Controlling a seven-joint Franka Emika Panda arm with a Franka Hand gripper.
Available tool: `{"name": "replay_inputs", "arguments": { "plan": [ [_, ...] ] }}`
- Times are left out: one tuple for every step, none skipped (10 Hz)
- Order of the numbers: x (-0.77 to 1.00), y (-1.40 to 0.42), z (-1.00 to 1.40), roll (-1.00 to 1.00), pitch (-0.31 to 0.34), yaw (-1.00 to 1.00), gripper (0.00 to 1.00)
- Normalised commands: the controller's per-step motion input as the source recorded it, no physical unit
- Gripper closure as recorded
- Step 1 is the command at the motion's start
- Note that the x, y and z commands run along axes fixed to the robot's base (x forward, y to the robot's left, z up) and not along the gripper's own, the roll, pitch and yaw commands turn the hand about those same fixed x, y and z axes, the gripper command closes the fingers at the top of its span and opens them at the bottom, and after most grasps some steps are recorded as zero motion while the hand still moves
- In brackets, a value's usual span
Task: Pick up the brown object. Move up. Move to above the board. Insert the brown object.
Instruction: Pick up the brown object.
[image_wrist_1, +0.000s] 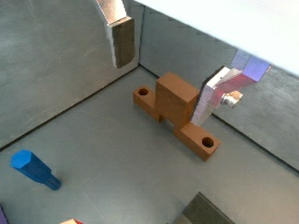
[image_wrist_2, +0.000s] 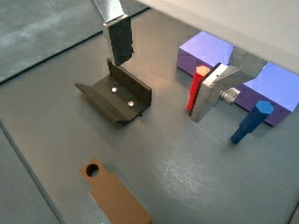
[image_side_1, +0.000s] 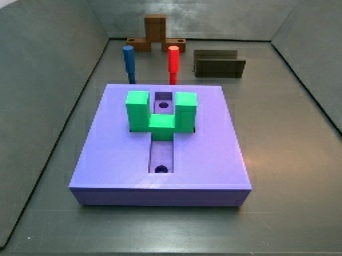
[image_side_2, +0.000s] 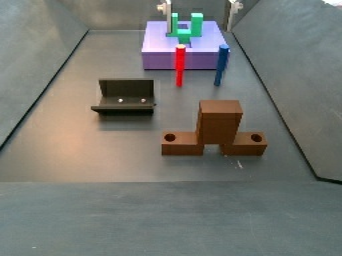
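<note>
**A:** Gripper status?

**B:** Spread wide, nothing pinched. Silver fingers up off the grey floor, either side of the brown object in a wrist view, no contact.

**A:** Brown obj. where?

**B:** Flat on the floor near the wall, upright block in the middle, holed ends out to both sides. Well apart from the board in both side views.

**A:** Board?

**B:** Purple slab, green U-block on top astride the centre groove. Red peg and blue peg upright just off the board's end, betw. board and brown obj.

**A:** Fixture?

**B:** Dark channel on the floor, off to one side of the brown obj., also below the fingers in a wrist view.
</note>
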Motion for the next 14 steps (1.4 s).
{"name": "replay_inputs", "arguments": {
  "plan": [
    [-0.13,0.66,-0.56,0.0,0.0,-0.35,0.0],
    [-0.22,0.66,-0.62,0.0,0.0,-0.35,0.0],
    [-0.37,0.75,-0.61,0.0,-0.007,-0.23,0.0],
    [-0.44,0.72,-0.54,0.0,-0.069,-0.22,0.0],
    [-0.29,0.6,-0.47,0.0,-0.077,-0.27,0.0],
    [-0.21,0.53,-0.45,0.0,-0.057,-0.25,0.0],
    [-0.12,0.35,-0.29,0.0,-0.044,-0.19,0.0],
    [0.03,0.0,-0.18,-0.02,0.0,-0.15,0.0],
    [0.0,0.15,-0.31,0.0,0.0,-0.2,0.0],
    [0.13,0.1,-0.24,-0.01,0.0,-0.1,0.0],
    [0.2,0.13,-0.33,0.0,0.0,-0.07,0.0],
    [0.18,0.15,-0.35,0.0,0.0,-0.03,0.0],
    [0.15,0.1,-0.35,0.0,0.0,-0.02,0.0],
    [0.15,0.0,-0.29,-0.03,0.0,0.0,0.0]
  ]
}}
